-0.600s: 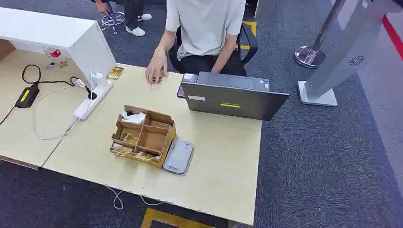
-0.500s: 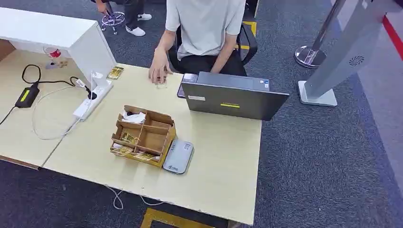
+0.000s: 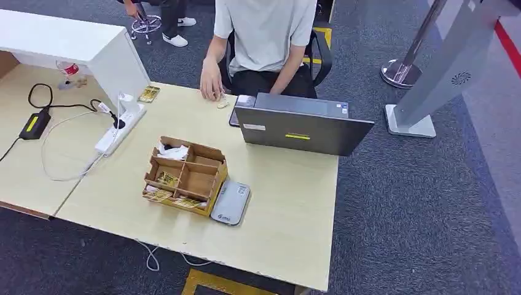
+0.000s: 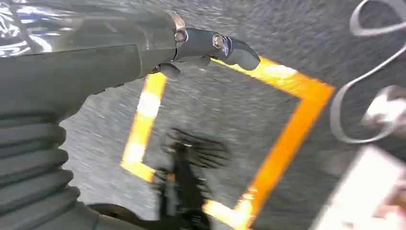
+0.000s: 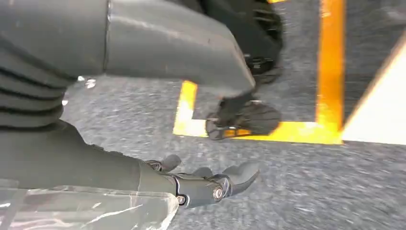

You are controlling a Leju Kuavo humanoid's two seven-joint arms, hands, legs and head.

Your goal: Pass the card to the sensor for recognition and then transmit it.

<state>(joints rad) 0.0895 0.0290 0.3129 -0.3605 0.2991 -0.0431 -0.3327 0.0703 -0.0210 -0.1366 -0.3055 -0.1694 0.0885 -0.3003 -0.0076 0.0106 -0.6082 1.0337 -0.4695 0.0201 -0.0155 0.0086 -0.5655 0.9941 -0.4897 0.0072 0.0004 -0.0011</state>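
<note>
Down beside the legs: left hand (image 4: 194,44) and right hand (image 5: 203,184) both hang over carpet and yellow floor tape (image 4: 287,139), below bench (image 3: 289,215) level.
Hand state: both empty, fingers loosely apart; right hand's are a bit curled.
Cards: up and forward of both hands, lying flat in the front compartments of the wooden box (image 3: 216,173); clearest card (image 3: 166,179) sits nearer the left hand's side.
Sensor: grey reader (image 3: 231,202), flat on the bench, touching or just beside the box, on the right hand's side of the cards.
Far side: person's hand (image 3: 212,83) rests at the bench edge well beyond both hands' line of reach, next to the laptop (image 3: 301,126).
Step (judgement): both hands already moving, nothing grasped yet; next is raising a hand to the box.
Risk 1: hand coming up clips the near bench edge or the cable loop hanging under it.
Risk 2: cards are thin, flat and boxed in by dividers. Fingers likely slide off, lift two at once, or shove the box.
Risk 3: a shoved box pushes the reader, since they sit so close; the read position shifts.
Risk 4: card tilted or held too high over the reader means no read.
Risk 5: handover reaches over the laptop lid towards the person. Card may drop if let go early.
</note>
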